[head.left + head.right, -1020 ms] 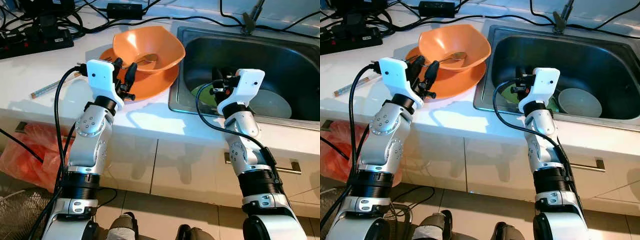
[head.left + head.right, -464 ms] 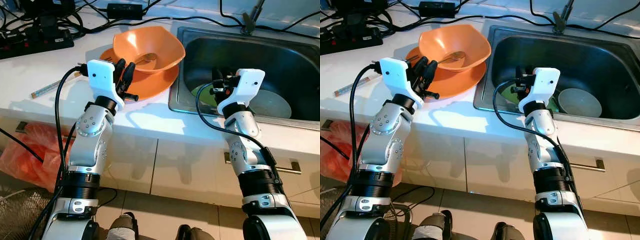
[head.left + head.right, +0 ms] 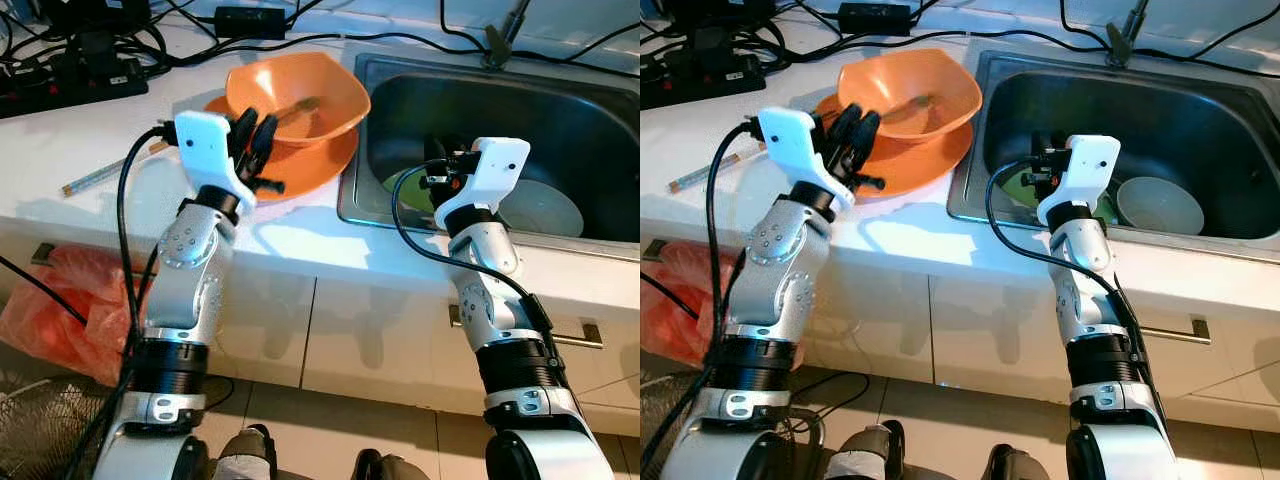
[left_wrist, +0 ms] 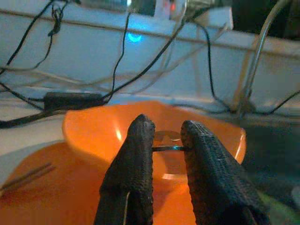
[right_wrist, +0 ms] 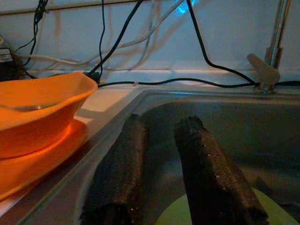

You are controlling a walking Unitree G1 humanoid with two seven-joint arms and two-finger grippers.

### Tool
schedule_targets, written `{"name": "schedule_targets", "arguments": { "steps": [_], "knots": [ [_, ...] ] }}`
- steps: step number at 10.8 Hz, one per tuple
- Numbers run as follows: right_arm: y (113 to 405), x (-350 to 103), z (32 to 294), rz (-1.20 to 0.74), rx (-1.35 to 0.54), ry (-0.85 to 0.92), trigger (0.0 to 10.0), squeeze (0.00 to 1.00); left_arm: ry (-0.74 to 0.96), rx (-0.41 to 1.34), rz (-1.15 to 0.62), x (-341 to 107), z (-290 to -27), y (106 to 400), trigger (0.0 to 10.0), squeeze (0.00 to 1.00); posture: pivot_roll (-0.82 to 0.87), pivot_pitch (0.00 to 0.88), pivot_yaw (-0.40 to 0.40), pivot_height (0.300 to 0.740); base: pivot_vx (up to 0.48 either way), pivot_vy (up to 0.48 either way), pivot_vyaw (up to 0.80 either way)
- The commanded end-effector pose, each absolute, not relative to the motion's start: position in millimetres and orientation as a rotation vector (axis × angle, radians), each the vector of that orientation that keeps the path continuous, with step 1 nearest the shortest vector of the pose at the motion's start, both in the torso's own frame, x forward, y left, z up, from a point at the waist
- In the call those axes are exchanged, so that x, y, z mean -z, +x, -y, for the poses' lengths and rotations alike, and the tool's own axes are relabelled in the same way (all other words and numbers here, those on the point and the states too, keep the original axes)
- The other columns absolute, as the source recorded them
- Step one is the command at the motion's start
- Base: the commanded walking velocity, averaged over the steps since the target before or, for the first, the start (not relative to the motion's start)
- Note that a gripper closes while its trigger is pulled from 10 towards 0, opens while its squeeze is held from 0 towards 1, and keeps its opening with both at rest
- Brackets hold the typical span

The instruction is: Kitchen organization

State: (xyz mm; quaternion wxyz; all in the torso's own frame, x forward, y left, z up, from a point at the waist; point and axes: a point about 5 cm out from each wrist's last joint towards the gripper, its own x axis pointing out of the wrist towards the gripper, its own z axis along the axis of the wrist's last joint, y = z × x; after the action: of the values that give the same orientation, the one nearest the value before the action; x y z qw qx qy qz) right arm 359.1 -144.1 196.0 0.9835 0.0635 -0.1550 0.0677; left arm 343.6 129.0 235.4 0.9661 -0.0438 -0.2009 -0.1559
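An orange bowl [image 3: 318, 92] sits on an orange plate [image 3: 318, 165] on the white counter, left of the sink [image 3: 600, 110]. A metal spoon [image 3: 297, 108] lies inside the bowl. My left gripper [image 3: 256, 132] hovers over the plate, right at the bowl's near wall, fingers open by a narrow gap with the spoon's handle held between them. In the left wrist view the spoon [image 4: 166, 139] shows beyond the fingertips. My right gripper [image 5: 161, 124] is open above the sink's left part, over a green plate [image 3: 408, 190]. A white bowl [image 3: 1160, 205] rests in the sink.
A power strip [image 3: 70, 82] and tangled cables lie along the counter's back. A thin stick [image 3: 100, 178] lies on the counter at the left. The tap [image 3: 500, 40] stands behind the sink. An orange plastic bag [image 3: 50, 310] hangs from the cabinet handle at the left.
My left gripper has risen and moved forward to the bowl's near wall, and its fingers have drawn closer together. The right arm has not moved.
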Motion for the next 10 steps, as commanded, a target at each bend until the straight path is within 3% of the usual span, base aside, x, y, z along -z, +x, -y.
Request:
{"name": "schedule_targets", "arguments": {
  "steps": [1, 2, 4, 7, 10],
  "knots": [
    [359, -199, 147, 0.327, -0.126, 0.130, 10.0, 0.00, -0.096, 0.329, 0.476, -251, -127, 340, 0.0, 0.00, 0.21, 0.138, -0.038, 0.740, 0.000, 0.000, 0.00],
    [359, -199, 147, 0.328, -0.127, 0.131, 10.0, 0.00, -0.119, 0.326, 0.524, -262, -127, 338, 10.0, 0.00, 0.21, 0.139, -0.039, 0.740, 0.000, 0.000, 0.00],
    [360, -199, 147, 0.328, -0.126, 0.131, 10.0, 0.00, -0.185, 0.322, 0.585, -277, -130, 335, 10.0, 0.00, 0.21, 0.137, -0.039, 0.740, 0.000, 0.000, 0.00],
    [360, -200, 145, 0.327, -0.129, 0.161, 10.0, 0.00, -0.225, 0.459, 0.608, -289, -108, 325, 10.0, 0.00, 0.21, 0.138, -0.040, 0.740, 0.000, 0.000, 0.00],
    [362, -211, 152, 0.336, -0.107, 0.357, 10.0, 0.00, -0.236, 0.585, 0.585, -288, -84, 319, 10.0, 0.00, 0.21, 0.138, -0.038, 0.740, 0.000, 0.000, 0.00]
  ]
}}
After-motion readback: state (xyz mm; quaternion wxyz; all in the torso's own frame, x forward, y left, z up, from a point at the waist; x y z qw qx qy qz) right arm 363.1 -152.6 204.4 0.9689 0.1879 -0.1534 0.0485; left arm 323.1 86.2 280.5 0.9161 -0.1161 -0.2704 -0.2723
